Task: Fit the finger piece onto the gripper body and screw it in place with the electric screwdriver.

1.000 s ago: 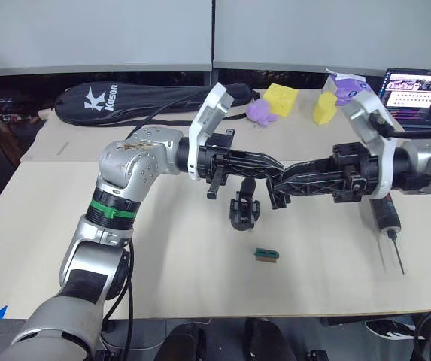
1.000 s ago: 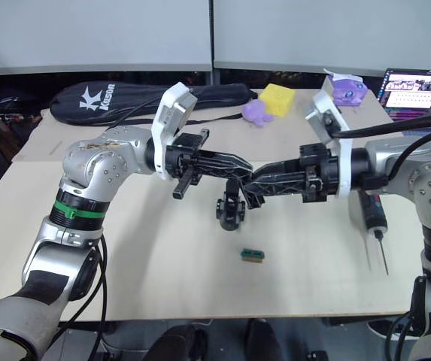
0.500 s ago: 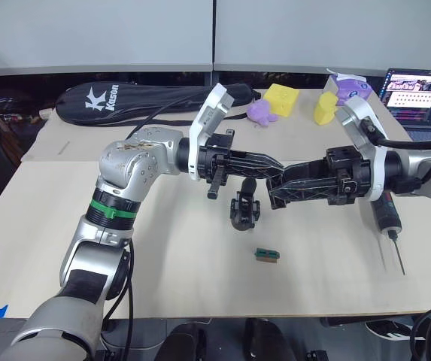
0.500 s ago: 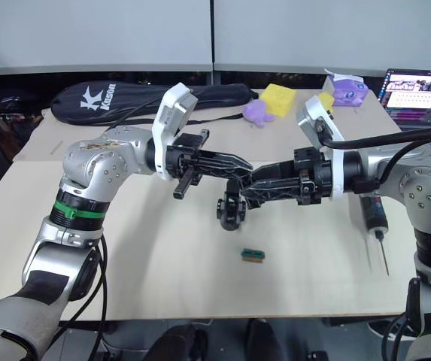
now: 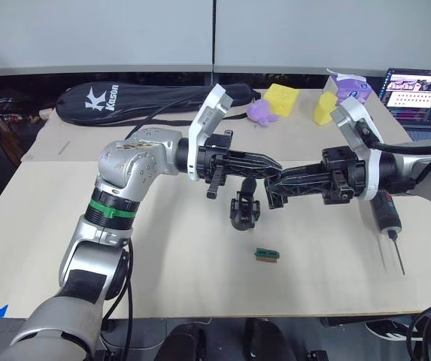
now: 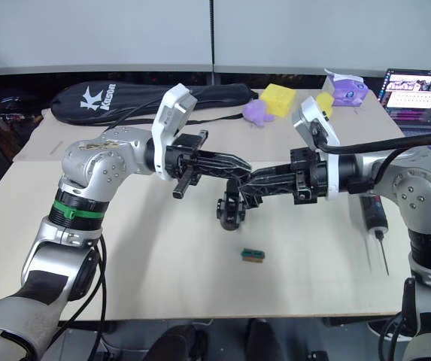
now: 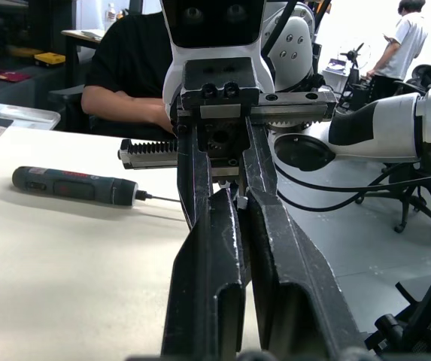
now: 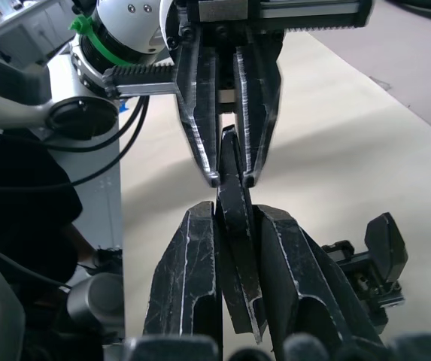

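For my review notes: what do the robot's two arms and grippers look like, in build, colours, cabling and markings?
Both arms are silver-grey metal with rounded joints. The left arm wears a green band above a black ring; black cables run along both. Each wrist has a white angled plate, then a black left gripper and right gripper with long ribbed fingers on toothed racks.

The two eye views look forward and down from the robot's head over the surface point(image 5: 162, 271), sharing nearly the same scene with a slight sideways offset: the gripper body point(image 5: 244, 210) sits near frame centre in both. The left wrist view looks close along the left gripper point(image 7: 239, 199), straight at the right gripper point(image 7: 226, 98) facing it, with the electric screwdriver point(image 7: 76, 185) at mid left. The right wrist view looks back the opposite way, very near, along the right gripper's own fingers point(image 8: 192, 286).
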Robot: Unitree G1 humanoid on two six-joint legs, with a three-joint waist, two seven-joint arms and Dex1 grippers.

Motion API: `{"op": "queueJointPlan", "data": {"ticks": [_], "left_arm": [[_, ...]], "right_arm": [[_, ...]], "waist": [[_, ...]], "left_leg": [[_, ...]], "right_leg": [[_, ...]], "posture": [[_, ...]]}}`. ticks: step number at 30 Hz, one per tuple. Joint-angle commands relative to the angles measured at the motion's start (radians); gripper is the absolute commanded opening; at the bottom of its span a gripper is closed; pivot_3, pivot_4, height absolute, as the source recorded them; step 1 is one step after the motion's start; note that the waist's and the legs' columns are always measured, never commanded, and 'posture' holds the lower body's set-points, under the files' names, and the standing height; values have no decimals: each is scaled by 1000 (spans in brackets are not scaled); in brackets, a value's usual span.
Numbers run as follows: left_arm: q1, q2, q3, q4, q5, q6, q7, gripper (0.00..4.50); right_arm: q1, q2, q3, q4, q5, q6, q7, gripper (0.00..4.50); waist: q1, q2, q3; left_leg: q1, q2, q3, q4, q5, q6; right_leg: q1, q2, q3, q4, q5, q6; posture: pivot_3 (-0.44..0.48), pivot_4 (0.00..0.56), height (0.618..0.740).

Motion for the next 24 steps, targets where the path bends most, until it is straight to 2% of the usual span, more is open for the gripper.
{"op": "queueJointPlan", "data": {"ticks": [1, 4, 6, 11, 16, 19, 24], "left_arm": [[-10, 62, 48, 16, -21, 13, -67, 2100], [71, 188, -21, 65, 124, -205, -221, 3540], [107, 210, -48, 160, 224, -370, -242, 4483], [125, 152, -108, 431, 430, -760, -239, 4500], [77, 13, -119, 702, 558, -984, -129, 4500], [56, -72, -115, 821, 598, -1075, -95, 4500], [33, -167, -94, 928, 627, -1110, -45, 4500]], "right_arm": [[24, -9, -14, -48, -41, -99, 26, 307], [70, 22, 14, -92, -116, -208, 12, 307], [98, 43, 14, -103, -131, -235, 0, 307], [193, 35, 26, -116, -199, -326, 21, 307], [269, 40, 43, -117, -272, -418, 29, 307], [290, 57, 37, -125, -270, -440, 30, 307], [308, 77, 41, -137, -286, -471, 23, 307]], "waist": [[-1, 0, 0], [-12, 0, 0], [-14, 0, 0], [9, 0, 0], [19, 0, 0], [16, -1, 0], [13, -1, 0]], "left_leg": [[0, 0, 0, 0, 0, 0], [1, 0, 0, 0, 1, -1], [4, 0, 2, -2, 1, -2], [1, 0, 0, 2, 1, -1], [-5, -3, 0, 9, -2, 4], [-6, -6, 1, 10, -3, 6], [-6, -6, 1, 10, -4, 7]], "right_leg": [[0, 0, 0, 0, 0, 0], [0, 1, 0, 1, 0, 0], [1, 1, 1, 1, 0, 0], [0, 0, -1, 0, 0, 0], [-1, -1, -2, 0, 1, 2], [0, -2, -2, -1, 3, 4], [0, -4, -3, -1, 3, 5]], "posture": [[0, 150, 723], [0, 150, 723], [0, 150, 723], [0, 150, 723], [0, 150, 723], [0, 150, 723], [0, 150, 723]]}}
